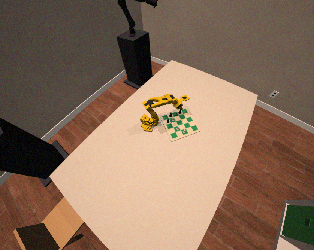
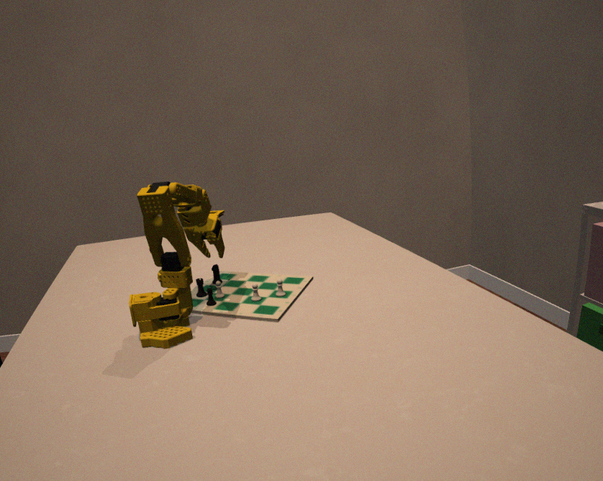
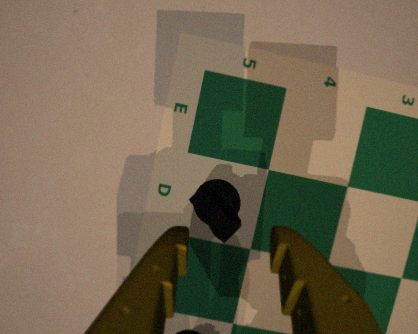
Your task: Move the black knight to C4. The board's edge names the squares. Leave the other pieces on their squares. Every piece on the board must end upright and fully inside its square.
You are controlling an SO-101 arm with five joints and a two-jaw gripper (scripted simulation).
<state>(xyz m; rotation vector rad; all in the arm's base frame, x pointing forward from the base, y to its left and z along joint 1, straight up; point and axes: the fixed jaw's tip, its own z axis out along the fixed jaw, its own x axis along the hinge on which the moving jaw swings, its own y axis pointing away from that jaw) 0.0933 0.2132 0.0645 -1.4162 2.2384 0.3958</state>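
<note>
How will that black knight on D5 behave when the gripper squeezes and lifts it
The black knight looks rigid and small, so probably light and unlikely to deform. It stands tall on a narrow base, so an off-centre touch may tip it. Its irregular head could twist between the gripper fingers, which are slightly parted and holding nothing.

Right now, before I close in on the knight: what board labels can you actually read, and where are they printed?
"5": board far margin, wrist view.
"4": same margin, next file along.
"3": same margin, further right.
"E": left margin, beside the corner green square.
"D": left margin, beside the black knight.
Top and exterior views: edge labels too small to read.
</note>
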